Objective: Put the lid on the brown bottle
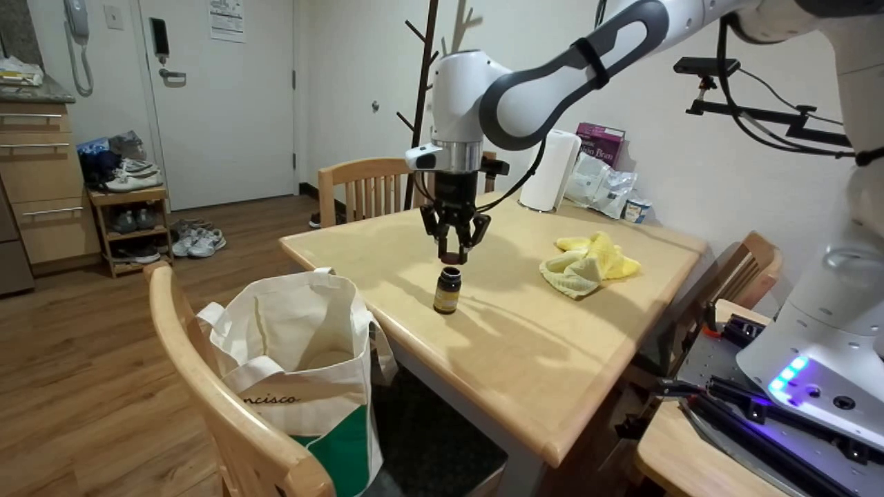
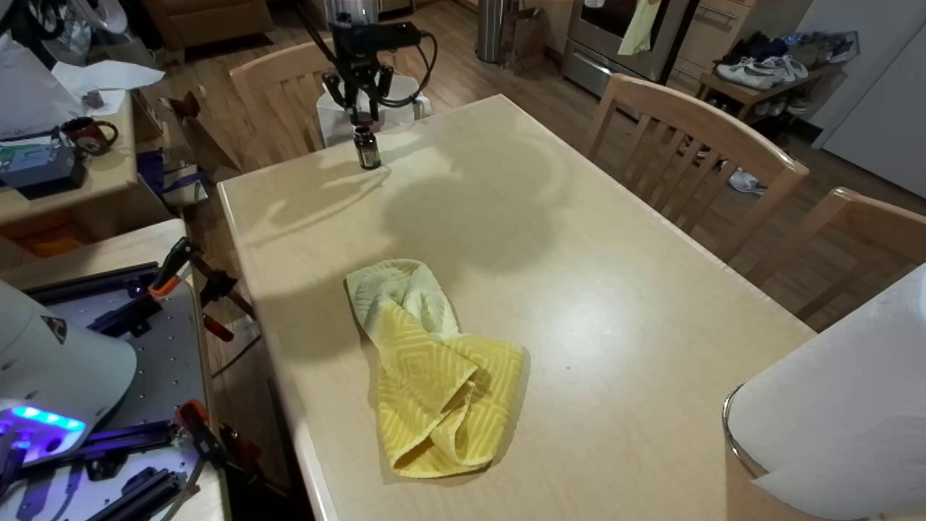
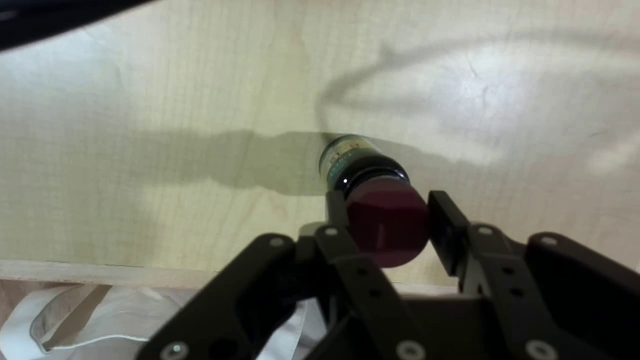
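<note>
The brown bottle [image 1: 445, 291] stands upright on the table near its edge, its neck open at the top. It also shows in an exterior view [image 2: 367, 150] and, partly covered, in the wrist view [image 3: 350, 155]. The lid [image 3: 387, 222] is a round dark red cap held between the two fingertips. My gripper [image 1: 453, 255] points down, shut on the lid, just above the bottle's neck. A small gap shows between lid [image 1: 451, 259] and bottle mouth in an exterior view. In the wrist view the lid hides the bottle's mouth.
A yellow cloth [image 2: 441, 383] lies on the table [image 2: 579, 289]. A white paper roll [image 1: 550, 169] stands near the wall with bags and a box [image 1: 601, 141]. A canvas bag [image 1: 304, 331] sits on a chair beside the table edge, close to the bottle.
</note>
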You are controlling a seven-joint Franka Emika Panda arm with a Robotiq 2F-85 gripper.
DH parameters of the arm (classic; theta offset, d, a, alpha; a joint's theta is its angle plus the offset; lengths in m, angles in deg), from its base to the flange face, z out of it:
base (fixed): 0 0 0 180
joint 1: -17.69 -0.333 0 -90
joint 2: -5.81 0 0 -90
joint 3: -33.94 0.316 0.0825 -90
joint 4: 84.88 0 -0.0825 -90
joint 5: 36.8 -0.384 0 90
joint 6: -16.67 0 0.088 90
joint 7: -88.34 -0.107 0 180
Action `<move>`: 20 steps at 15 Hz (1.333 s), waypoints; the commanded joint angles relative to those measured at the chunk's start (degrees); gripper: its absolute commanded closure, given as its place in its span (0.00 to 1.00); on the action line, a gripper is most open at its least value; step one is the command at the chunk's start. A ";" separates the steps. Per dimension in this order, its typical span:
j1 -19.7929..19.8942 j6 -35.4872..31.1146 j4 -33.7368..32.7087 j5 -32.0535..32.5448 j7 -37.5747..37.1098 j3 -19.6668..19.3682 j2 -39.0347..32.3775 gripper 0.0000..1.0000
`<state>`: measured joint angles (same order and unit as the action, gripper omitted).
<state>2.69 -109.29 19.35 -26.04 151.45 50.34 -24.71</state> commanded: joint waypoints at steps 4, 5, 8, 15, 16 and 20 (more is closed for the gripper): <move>1.18 -2.56 5.37 -0.65 2.80 1.72 2.92 0.81; 0.91 -3.03 5.05 -0.38 2.64 1.71 2.27 0.81; 0.22 -4.71 4.49 0.76 2.05 1.43 1.36 0.81; -0.43 -6.22 3.74 3.60 1.64 0.69 0.72 0.81; -0.44 -6.15 3.72 3.96 1.70 0.66 0.69 0.81; -0.83 -5.92 3.33 5.43 1.03 0.14 0.26 0.81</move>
<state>2.42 -114.12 22.73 -22.55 152.27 51.09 -24.17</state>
